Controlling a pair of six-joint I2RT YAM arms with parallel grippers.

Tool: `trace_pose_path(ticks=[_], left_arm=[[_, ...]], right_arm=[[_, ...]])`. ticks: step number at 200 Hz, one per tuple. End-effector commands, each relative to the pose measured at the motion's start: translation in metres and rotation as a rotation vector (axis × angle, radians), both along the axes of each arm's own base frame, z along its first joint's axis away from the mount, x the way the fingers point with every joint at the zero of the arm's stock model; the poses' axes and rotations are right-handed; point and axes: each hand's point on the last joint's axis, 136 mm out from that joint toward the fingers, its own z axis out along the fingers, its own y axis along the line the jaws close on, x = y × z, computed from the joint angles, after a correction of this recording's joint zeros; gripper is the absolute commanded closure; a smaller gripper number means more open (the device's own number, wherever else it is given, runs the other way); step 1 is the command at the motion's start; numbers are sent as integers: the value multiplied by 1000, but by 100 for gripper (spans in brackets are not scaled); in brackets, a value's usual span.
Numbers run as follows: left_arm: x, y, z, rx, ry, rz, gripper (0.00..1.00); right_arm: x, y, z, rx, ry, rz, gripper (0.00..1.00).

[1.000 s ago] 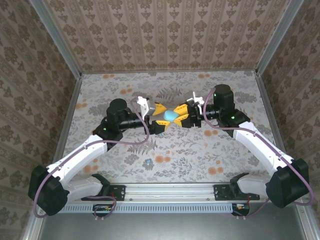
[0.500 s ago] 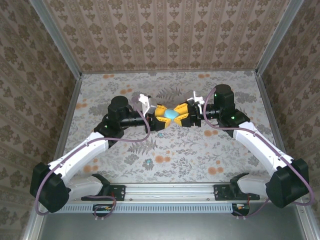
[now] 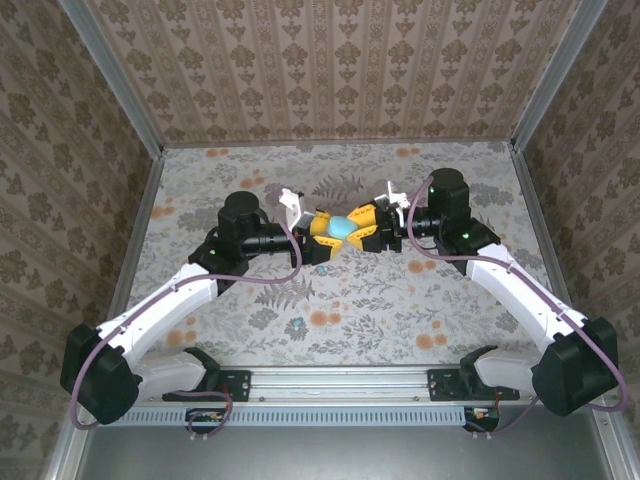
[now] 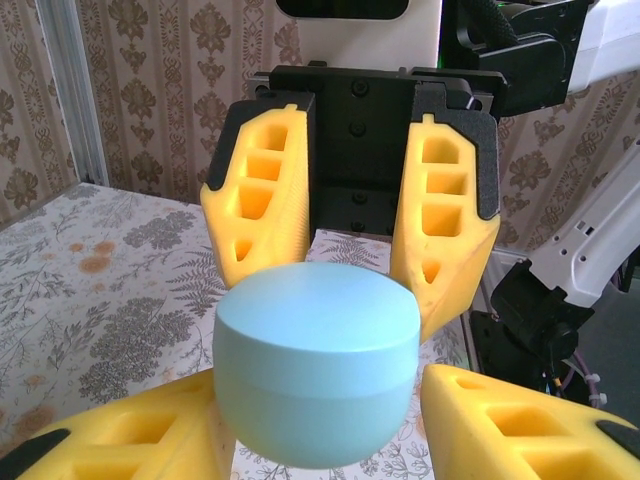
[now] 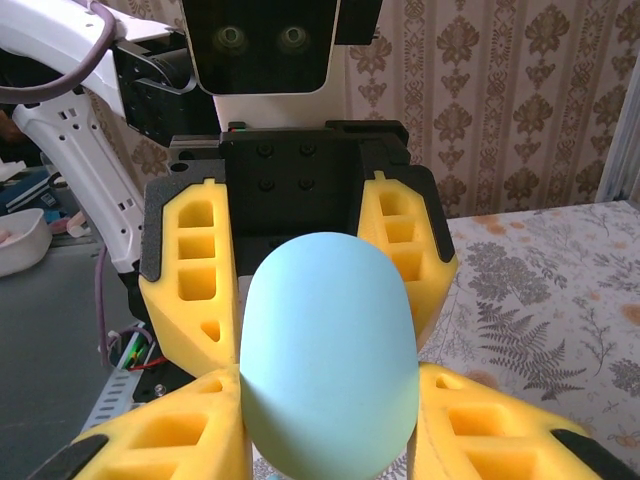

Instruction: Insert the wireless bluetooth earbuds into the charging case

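Note:
The charging case [image 3: 342, 226] is a pale blue rounded shell, shut, held in the air over the table's middle. My left gripper [image 3: 322, 225] meets it from the left and my right gripper [image 3: 362, 228] from the right, the right one shut on it and the left one still part open. In the left wrist view the case [image 4: 316, 375] shows its lid seam, with my left gripper's yellow fingers [image 4: 150, 440] part open around its sides. In the right wrist view the case [image 5: 328, 350] stands end-on in my right gripper [image 5: 328, 410]. A tiny teal earbud [image 3: 297, 323] lies on the table near the front.
The floral table [image 3: 420, 300] is walled by patterned panels on three sides. Another small teal speck [image 3: 320, 268] lies under the grippers. A white bowl [image 5: 20, 240] shows far left in the right wrist view.
My left gripper partly closed its yellow fingers around the case's left end. The right gripper kept holding the case in the same place.

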Motion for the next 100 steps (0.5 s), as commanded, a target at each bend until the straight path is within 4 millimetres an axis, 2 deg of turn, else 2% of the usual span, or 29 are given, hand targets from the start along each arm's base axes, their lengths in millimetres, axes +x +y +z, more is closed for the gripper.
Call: trace_pose_path(ticks=[1, 100], left_arm=[[-6, -3, 21, -41, -42, -28, 49], [-6, -6, 21, -49, -33, -27, 46]], right_arm=[[-1, -2, 4, 6, -28, -15, 63], [-2, -4, 2, -3, -48, -16, 63]])
